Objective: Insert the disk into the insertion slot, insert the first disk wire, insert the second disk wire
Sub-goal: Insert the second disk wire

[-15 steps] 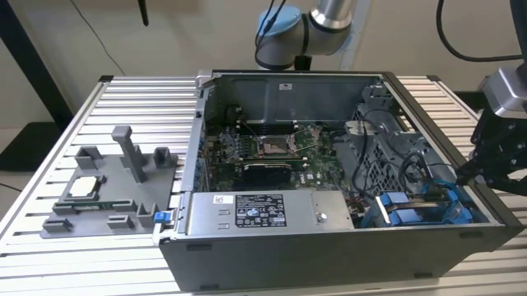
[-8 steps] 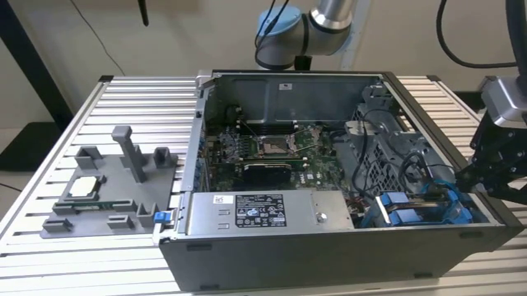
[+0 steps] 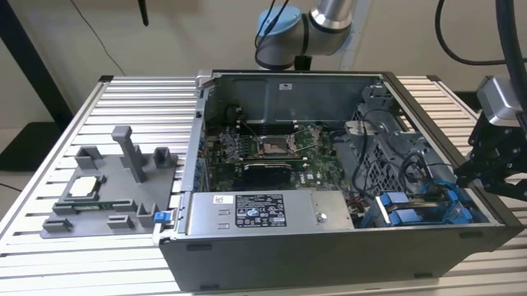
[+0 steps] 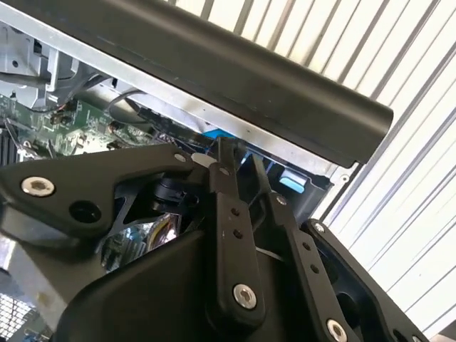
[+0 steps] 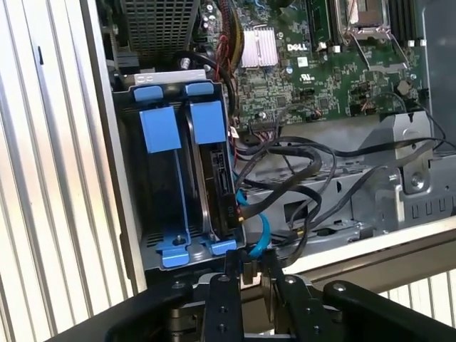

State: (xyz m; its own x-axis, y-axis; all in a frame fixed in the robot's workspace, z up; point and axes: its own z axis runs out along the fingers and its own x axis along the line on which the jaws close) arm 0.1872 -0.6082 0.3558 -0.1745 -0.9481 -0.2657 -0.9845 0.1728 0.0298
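Ribbed aluminium table [image 3: 123,98] slats carry an open computer case [image 3: 329,259], lying on its side with its inner parts bared. Beside the case, on the exterior view's left, a grey fixture [image 3: 107,185] with upright posts holds a small square chip [image 3: 85,187]. Inside the case lie a green motherboard [image 3: 272,148] and, along the case's near wall, a long grey metal box [image 3: 263,213] with a white sticker. The arm [image 3: 321,18] reaches down from behind the case.

At the case's corner on the exterior view's right sits the insertion slot [image 5: 165,75], a dark bay with 2 compartments marked by bright blue tabs and rails. The disk [image 5: 216,178] already stands on edge in the compartment nearer the motherboard, its blue carrier tab at the bay's mouth. Black cables [image 5: 299,164] loop across the case floor just beside the bay.

The gripper [image 5: 251,262] hangs at the case's edge by the bay's lower rails. Its fingers [image 5: 233,260] stand narrow, with a small dark plug [image 5: 249,267] between them. A blue wire [image 5: 262,231] curves from the disk's edge down to that plug. In the second wrist view the 2 fingers likewise lie close together under the case's dark rim.
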